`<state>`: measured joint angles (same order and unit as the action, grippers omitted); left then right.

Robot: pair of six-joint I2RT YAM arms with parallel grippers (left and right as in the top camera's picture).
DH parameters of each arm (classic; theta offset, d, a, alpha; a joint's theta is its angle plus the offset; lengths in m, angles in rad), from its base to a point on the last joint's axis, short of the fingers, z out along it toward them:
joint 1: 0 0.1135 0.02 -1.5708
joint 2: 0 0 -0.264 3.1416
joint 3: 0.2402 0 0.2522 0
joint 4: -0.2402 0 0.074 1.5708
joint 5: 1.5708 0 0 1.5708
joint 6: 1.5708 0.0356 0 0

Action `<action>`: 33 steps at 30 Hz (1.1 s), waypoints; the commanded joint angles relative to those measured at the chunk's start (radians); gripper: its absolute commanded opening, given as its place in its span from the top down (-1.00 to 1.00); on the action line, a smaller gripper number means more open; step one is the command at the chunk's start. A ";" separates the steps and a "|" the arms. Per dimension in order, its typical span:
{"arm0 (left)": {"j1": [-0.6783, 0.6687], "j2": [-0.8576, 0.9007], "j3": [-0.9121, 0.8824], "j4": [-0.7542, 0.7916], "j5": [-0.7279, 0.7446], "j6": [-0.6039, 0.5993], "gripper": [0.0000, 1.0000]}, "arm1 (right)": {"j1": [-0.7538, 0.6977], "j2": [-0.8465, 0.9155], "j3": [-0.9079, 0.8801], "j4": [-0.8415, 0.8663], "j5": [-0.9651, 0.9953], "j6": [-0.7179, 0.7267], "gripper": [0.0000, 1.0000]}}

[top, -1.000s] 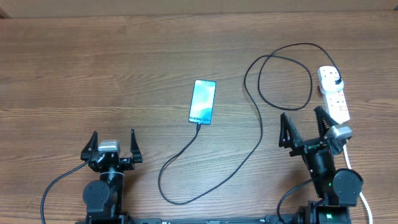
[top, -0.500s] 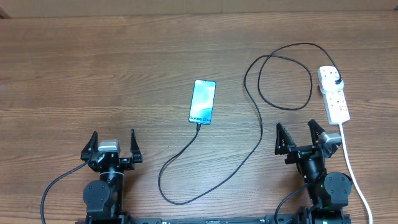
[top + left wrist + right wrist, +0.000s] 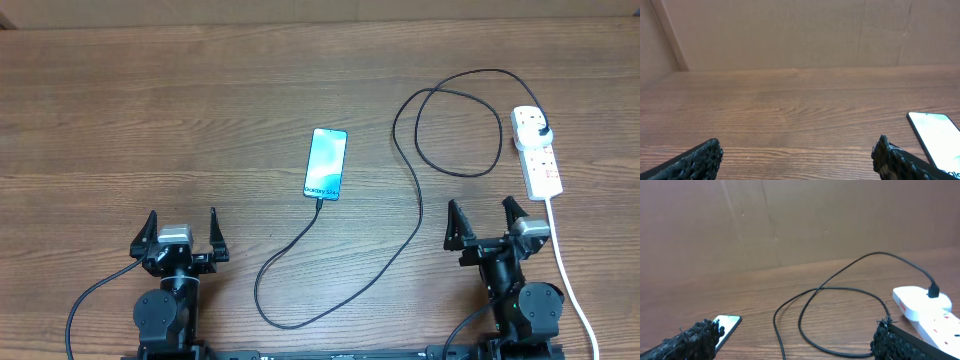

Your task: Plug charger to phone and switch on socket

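table [image 3: 150, 100]: wood-grain brown | wall [image 3: 790, 30]: plain beige panels (faint seams) | light: even

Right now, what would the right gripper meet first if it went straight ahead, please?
Probably the wall, passing above the loop of the charger, lying just ahead of the right gripper; the socket sits off to its right, the phone left.
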<state>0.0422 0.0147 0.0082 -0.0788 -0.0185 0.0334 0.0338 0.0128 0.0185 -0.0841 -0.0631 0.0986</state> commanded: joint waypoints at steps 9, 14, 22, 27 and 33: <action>0.006 -0.011 -0.003 0.002 0.011 0.012 -0.98 | 0.044 -0.011 -0.011 0.002 0.017 -0.143 -1.00; 0.006 -0.011 -0.003 0.002 0.011 0.012 -0.99 | 0.050 -0.011 -0.011 0.005 -0.028 -0.195 -1.00; 0.006 -0.011 -0.003 0.002 0.011 0.012 -0.99 | 0.050 -0.011 -0.011 0.007 -0.050 -0.220 -1.00; 0.006 -0.011 -0.003 0.002 0.011 0.012 -0.98 | 0.050 -0.011 -0.011 0.007 -0.050 -0.220 -1.00; 0.006 -0.011 -0.003 0.002 0.011 0.012 -0.99 | 0.050 -0.011 -0.011 0.009 -0.050 -0.220 -1.00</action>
<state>0.0422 0.0151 0.0082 -0.0788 -0.0185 0.0334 0.0746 0.0128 0.0185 -0.0826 -0.1074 -0.1123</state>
